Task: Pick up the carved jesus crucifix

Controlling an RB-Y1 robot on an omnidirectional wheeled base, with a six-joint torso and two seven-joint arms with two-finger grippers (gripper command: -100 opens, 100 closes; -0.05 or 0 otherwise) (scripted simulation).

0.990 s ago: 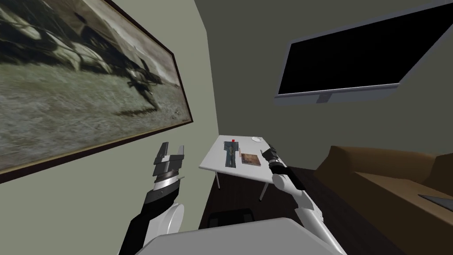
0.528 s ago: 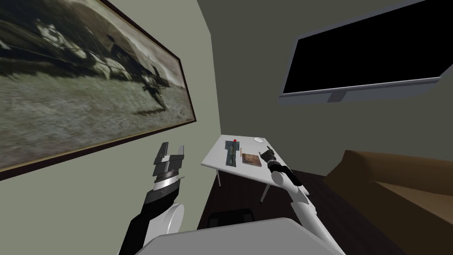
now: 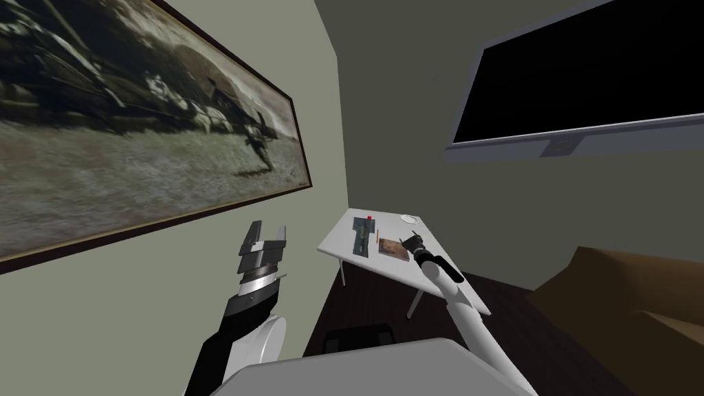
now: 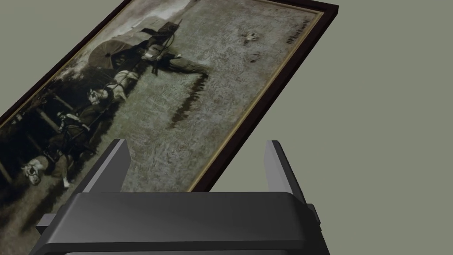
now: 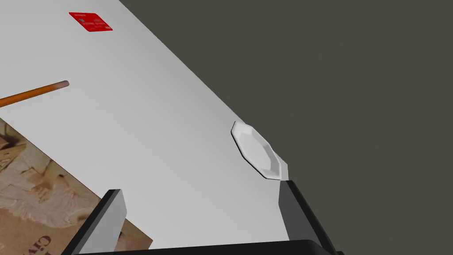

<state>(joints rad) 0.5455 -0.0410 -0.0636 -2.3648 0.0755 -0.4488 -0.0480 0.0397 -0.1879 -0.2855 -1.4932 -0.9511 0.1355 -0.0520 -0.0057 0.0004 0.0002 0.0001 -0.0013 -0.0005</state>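
- The carved crucifix [image 3: 361,237] is lying flat on the white table [image 3: 338,242], towards the table's left side. It is being shown as a dark figure on a blue-grey cross.
- An orange pencil [image 3: 377,234] is lying just beside the crucifix on its right. A brown-covered book [image 3: 392,249] is resting further right again.
- A small red card [image 3: 370,217] is lying near the far end of the crucifix.
- A white plate [image 3: 409,219] is sitting at the table's far right corner.
- The right gripper [image 3: 414,240] is being held above the table by the book's right edge. Its fingers are spread wide and nothing is being gripped.
- In the right wrist view, the book [image 5: 40,199] is being seen by one finger of the right gripper [image 5: 199,188] and the plate [image 5: 256,150] close to the other. The pencil [image 5: 33,94] and red card [image 5: 90,21] are lying beyond on the bare table [image 5: 155,133].
- The crucifix is lying apart from the right gripper, with the pencil and book between them.
- The left gripper [image 3: 267,232] is being held raised by the left wall, well apart from the table. In the left wrist view, the left gripper [image 4: 197,141] is showing its fingers standing wide with nothing between them.
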